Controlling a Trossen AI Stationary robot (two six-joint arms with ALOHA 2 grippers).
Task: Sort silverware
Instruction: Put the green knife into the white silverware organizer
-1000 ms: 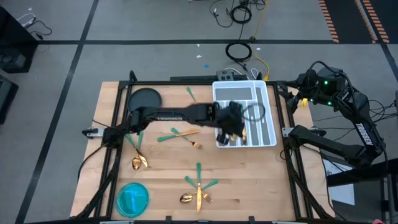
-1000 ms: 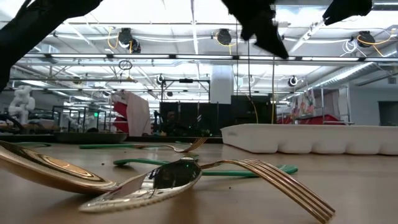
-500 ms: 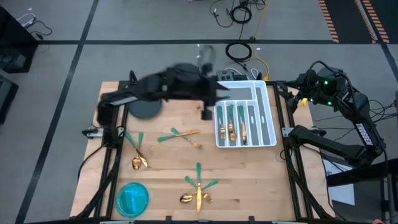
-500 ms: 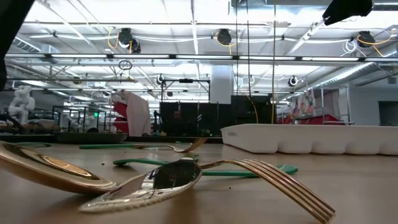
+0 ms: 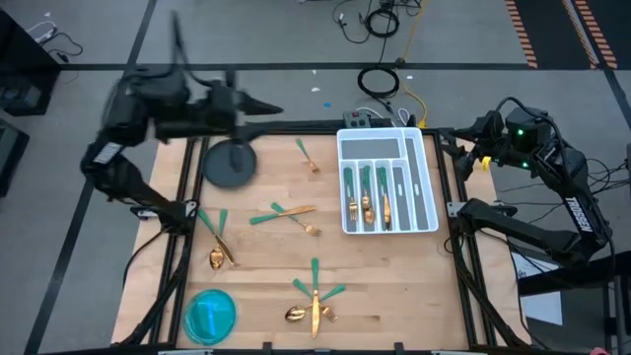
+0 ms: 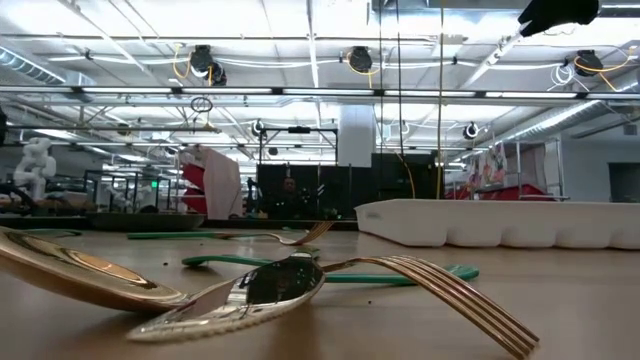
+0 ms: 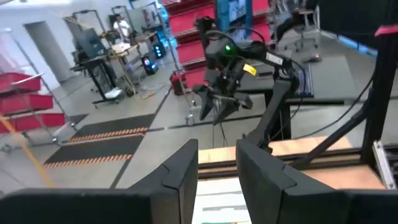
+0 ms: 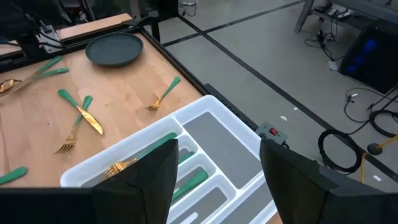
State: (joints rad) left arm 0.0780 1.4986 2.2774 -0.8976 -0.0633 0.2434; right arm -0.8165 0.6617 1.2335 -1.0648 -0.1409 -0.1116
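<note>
eight pieces of silverware are lying loose on the one wooden table: one fork alone near the far edge, two pieces crossing in the middle, two more lying together at the left side, and three gathering in a small group at the near edge. one white tray is standing at the right, and at least three more gold-headed pieces are resting in its long compartments, though an exact number is not showing clearly. one dark round plate and one blue round dish are also sitting on the table.
</note>
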